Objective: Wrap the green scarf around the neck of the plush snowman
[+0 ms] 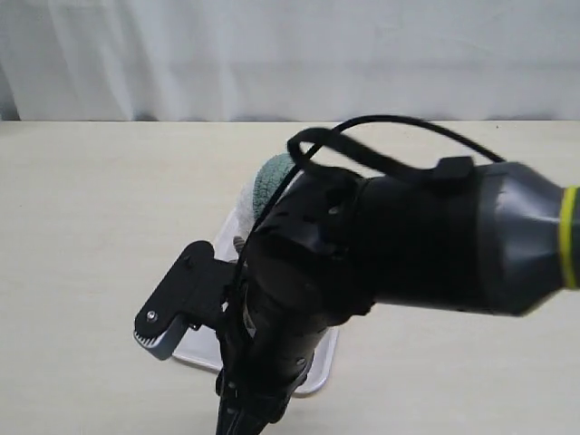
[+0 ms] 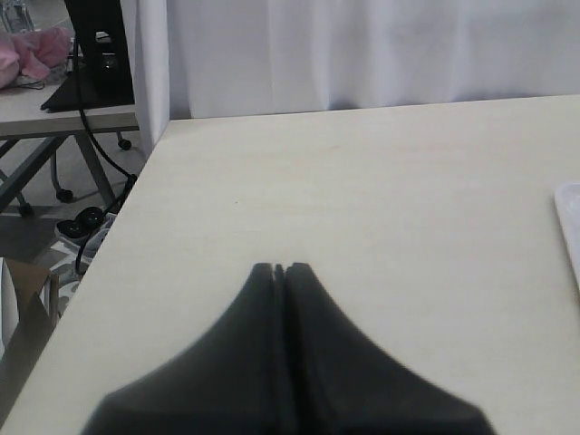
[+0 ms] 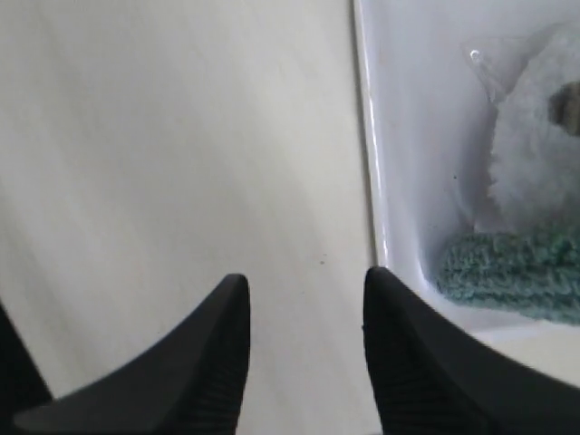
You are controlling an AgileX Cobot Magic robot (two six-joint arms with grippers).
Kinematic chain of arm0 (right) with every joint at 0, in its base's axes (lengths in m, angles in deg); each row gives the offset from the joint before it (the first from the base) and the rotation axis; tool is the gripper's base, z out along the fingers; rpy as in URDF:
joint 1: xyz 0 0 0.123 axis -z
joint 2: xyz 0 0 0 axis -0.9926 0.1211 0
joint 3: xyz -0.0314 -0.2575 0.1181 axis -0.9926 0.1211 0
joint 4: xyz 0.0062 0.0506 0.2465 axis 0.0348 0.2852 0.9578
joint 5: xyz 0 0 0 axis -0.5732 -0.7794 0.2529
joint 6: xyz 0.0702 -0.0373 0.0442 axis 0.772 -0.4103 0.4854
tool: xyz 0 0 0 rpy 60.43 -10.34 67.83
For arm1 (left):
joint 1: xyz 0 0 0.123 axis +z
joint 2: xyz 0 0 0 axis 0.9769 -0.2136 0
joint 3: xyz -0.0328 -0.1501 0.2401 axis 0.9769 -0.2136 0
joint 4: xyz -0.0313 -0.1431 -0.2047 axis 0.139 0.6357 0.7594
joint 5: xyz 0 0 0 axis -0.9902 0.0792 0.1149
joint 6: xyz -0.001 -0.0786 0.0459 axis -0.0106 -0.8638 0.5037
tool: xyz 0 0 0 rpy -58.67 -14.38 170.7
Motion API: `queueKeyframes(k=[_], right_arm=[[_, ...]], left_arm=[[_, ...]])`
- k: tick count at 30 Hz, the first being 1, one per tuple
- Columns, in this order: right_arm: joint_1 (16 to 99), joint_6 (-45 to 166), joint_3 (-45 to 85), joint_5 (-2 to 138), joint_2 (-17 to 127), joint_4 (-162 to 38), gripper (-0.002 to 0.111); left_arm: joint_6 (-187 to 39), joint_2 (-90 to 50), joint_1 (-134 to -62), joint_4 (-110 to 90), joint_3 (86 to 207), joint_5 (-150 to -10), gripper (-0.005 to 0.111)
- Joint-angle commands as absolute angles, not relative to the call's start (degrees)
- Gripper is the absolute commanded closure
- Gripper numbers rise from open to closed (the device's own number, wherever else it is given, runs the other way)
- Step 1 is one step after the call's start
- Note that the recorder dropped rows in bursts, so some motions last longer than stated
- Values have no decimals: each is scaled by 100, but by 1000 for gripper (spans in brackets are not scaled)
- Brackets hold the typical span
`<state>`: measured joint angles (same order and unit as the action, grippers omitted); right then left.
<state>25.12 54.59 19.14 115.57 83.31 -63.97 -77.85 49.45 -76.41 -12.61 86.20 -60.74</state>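
exterior: right arm (image 1: 408,245) hanging bent over tray (image 1: 195,352), wrist pointing down, hiding most of it; green scarf (image 1: 272,181) peeking out behind | left wrist: left fingers (image 2: 272,344) pressing together, empty, hovering over bare counter (image 2: 362,181) | right wrist: risk is lowering here, clipping the rim and shoving tray; right fingers (image 3: 217,362) standing parted, gripping nothing, one overhanging rim; green scarf lying in tray against plush snowman (image 3: 530,154)
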Motion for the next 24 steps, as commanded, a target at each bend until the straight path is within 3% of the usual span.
queueKeyframes(k=[1, 17, 24], right_arm=[[2494, 5429, 1899, 11236, 8734, -6720, 69], [2508, 5361, 1899, 10178, 9716, -7427, 69], [2508, 6472, 1899, 9922, 9835, -8505, 71]], left_arm=[[-7795, 4960, -7636, -1259, 8599, -6138, 107], [-7795, 4960, -7636, -1259, 8599, -6138, 107], [-7795, 4960, -7636, -1259, 8599, -6138, 107]])
